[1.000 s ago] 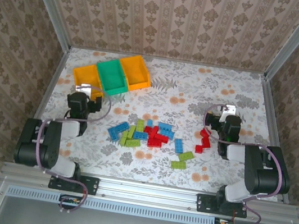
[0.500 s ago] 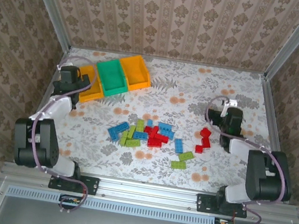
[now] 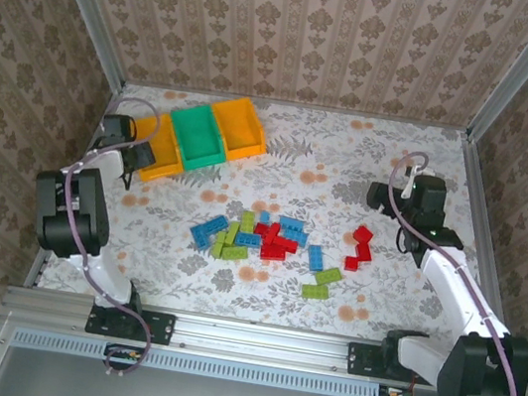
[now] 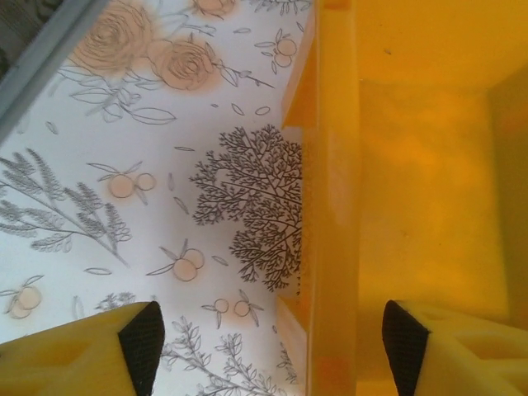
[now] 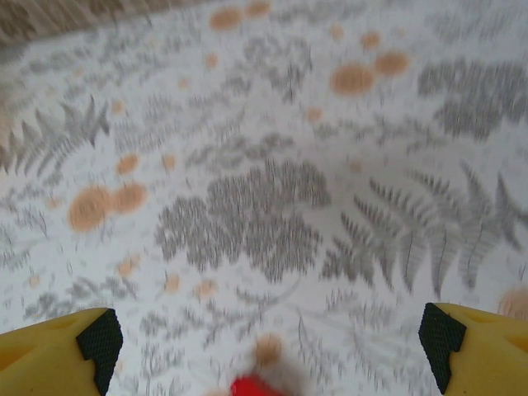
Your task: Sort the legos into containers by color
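The small studded plastic bricks (image 3: 263, 238) in red, blue and lime green are found loose in a heap at the middle of the flower-printed table (image 3: 350, 161), with a few red bricks (image 3: 361, 246) set apart to the right of it. Three open bins are ranged at the far left: the left orange-yellow rectangular plastic bin (image 3: 157, 153), the green rectangular plastic bin (image 3: 198, 139) and the right orange-yellow rectangular plastic bin (image 3: 239, 129). No brick is seen in any of them, so the sorting is judged to be at its very start. The left gripper (image 4: 272, 342) is placed astride the outer wall of the left orange-yellow bin, one of its pads (image 4: 142, 346) outside over the table and the other inside the bin. The jaws are seen parted, with a gap to the wall on the outer side, so the wall is not judged to be clamped. The right gripper (image 5: 268, 338) is held released above bare table just beyond the red bricks, one of which is glimpsed, blurred, at the lower edge of its wrist view. The step in hand is judged to be the closing of the left gripper on the bin wall. For the next move, the right gripper would need to be drawn back over a single red brick, squared to its sides and lowered before closing; crowding by neighbouring bricks is to be watched
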